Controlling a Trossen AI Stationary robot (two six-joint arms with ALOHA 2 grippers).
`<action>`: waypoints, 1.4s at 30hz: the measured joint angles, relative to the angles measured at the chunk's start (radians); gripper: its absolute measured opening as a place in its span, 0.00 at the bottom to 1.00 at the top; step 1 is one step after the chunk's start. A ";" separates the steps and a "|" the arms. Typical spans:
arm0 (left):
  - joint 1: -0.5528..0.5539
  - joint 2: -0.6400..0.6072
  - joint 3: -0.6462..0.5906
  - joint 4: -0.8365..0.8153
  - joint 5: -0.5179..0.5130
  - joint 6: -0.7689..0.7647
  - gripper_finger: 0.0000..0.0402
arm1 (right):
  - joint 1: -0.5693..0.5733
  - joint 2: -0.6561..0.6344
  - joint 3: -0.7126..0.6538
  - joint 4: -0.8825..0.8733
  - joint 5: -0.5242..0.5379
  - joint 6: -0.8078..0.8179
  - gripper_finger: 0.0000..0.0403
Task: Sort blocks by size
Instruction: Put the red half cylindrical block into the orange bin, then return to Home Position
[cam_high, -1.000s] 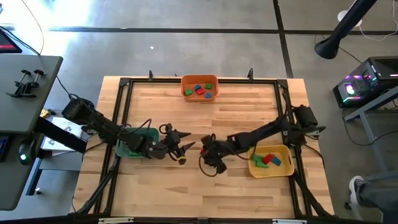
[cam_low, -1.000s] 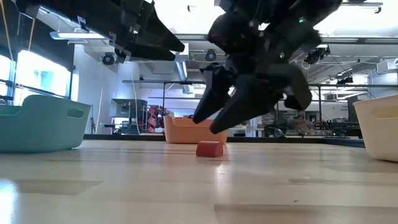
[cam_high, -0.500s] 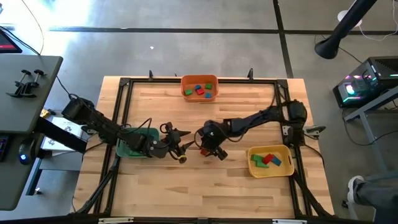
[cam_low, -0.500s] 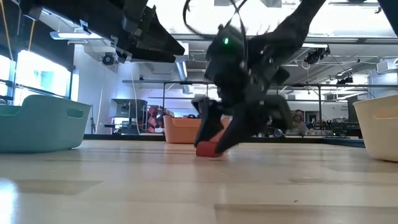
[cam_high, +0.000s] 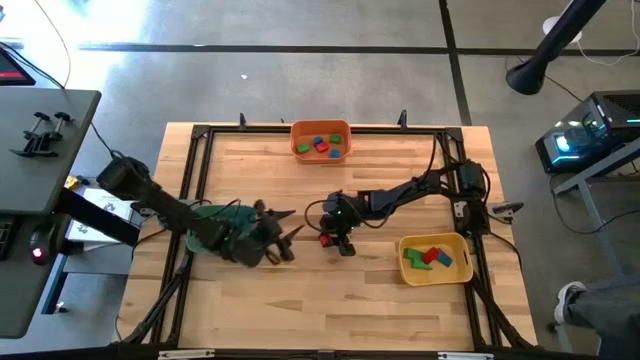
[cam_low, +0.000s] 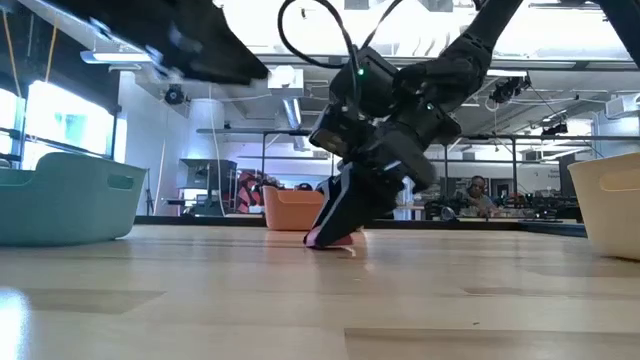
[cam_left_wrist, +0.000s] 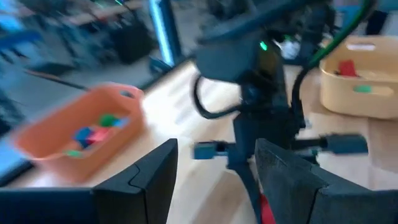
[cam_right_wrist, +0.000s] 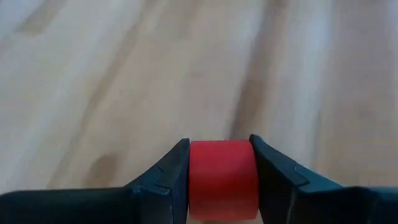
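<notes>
A small red block sits at the middle of the table, between the fingers of my right gripper, which is shut on it; it also shows in the low view. My left gripper hangs open and empty just to the left of the block, pointing at it; its fingers show in the left wrist view. More red, green and blue blocks lie in the orange bin at the far edge and in the yellow bin at the right. My right gripper pinches the red block by two opposite sides between its two fingers. The fingers slant down from above and from the table's right. The block's lower edge is at the tabletop, and it looks slightly tipped.
A green bin stands at the left, mostly under my left arm. A dark metal frame runs round the tabletop. Bare wood lies along the near edge. A person sits in the room far behind the table.
My right gripper has gone toward the table's far side, come down over the red block and shut on it. The block has tipped slightly. My left arm has shifted a little toward the table's left, with its gripper still open.
</notes>
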 joint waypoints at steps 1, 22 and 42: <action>-0.025 -0.016 0.000 -0.024 -0.058 0.000 0.50 | 0.000 -0.014 0.000 0.003 0.035 0.026 0.32; -0.165 -0.111 -0.001 -0.245 -0.314 -0.063 0.50 | -0.505 0.032 0.507 -0.442 0.452 0.309 0.35; -0.235 -0.111 -0.001 -0.260 -0.319 -0.214 0.50 | -0.285 -0.190 0.523 -0.647 0.467 0.045 0.62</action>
